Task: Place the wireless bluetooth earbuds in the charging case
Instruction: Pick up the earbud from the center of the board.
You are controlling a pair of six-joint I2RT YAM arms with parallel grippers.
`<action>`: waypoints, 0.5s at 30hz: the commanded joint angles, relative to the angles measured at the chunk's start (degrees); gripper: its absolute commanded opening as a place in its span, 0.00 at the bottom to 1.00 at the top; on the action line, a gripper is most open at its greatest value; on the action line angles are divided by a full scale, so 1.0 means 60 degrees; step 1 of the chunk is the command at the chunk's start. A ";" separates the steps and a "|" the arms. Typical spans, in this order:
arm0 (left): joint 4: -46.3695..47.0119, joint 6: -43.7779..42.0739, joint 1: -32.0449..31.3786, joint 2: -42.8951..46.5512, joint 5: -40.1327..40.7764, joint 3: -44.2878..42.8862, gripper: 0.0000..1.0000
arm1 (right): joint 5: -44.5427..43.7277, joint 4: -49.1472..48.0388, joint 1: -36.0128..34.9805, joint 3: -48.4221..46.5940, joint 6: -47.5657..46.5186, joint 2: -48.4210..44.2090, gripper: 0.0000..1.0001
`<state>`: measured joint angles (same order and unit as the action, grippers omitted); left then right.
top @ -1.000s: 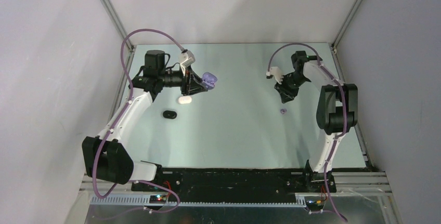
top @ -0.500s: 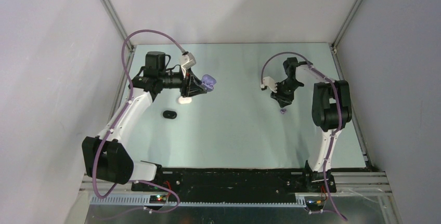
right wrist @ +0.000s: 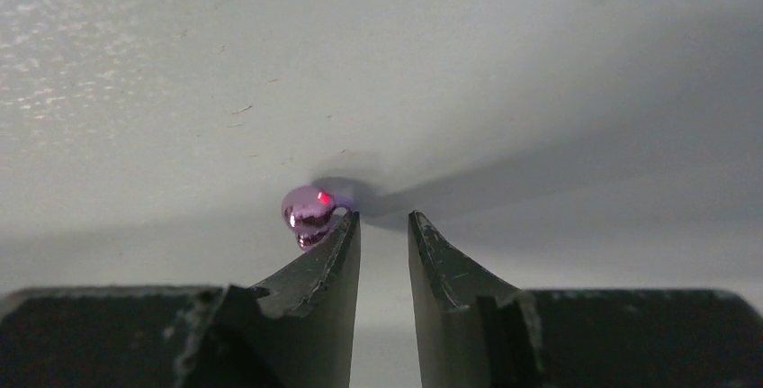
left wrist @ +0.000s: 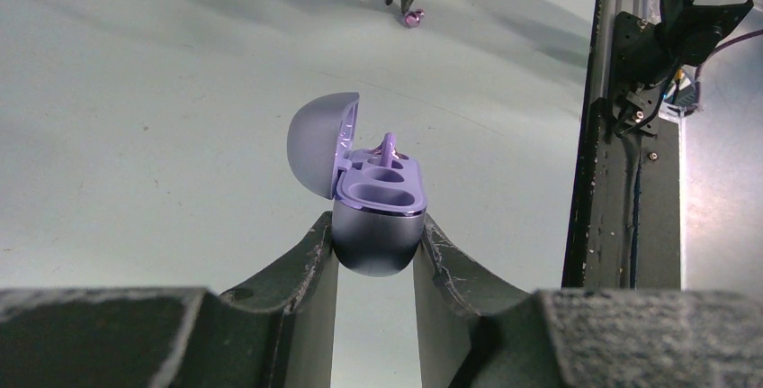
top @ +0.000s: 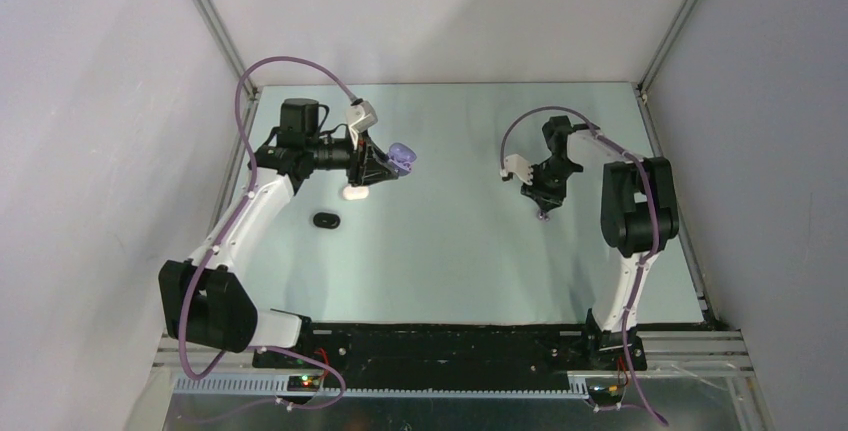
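My left gripper (top: 393,163) is shut on the lower shell of a lavender charging case (left wrist: 373,199) and holds it above the table with its lid open. A purple earbud (left wrist: 388,147) sits in the far well; the near well is empty. A second purple earbud (right wrist: 309,212) lies on the table at the right. My right gripper (right wrist: 384,217) points down at the table, its jaws a little apart with nothing between them. The earbud lies just outside its left fingertip (right wrist: 346,230), touching it. That earbud also shows in the top view (top: 544,215) and in the left wrist view (left wrist: 413,18).
A white oval case (top: 355,192) and a black oval case (top: 326,220) lie on the table under and in front of the left gripper. Frame posts and grey walls stand around the table. A black rail (left wrist: 621,136) runs along the near edge.
My right gripper has come down to the table beside the purple earbud. The left gripper and the case have stayed still.
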<state>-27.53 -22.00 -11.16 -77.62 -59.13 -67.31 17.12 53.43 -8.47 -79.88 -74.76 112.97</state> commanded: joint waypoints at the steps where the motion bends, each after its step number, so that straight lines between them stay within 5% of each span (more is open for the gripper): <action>1: 0.0433 0.0038 0.0052 0.0019 -0.0276 -0.0382 0.04 | -0.0234 0.0268 -0.0032 0.0481 0.0351 -0.0701 0.31; 15: 0.0790 0.0308 0.0057 0.0027 -0.0355 -0.0267 0.04 | 0.0417 0.0211 0.0203 0.1032 0.2257 -0.1213 0.30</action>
<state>-24.43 -20.49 -11.11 -77.71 -59.57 -67.31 17.06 54.30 -8.32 -72.97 -67.57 108.31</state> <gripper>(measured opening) 0.347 0.304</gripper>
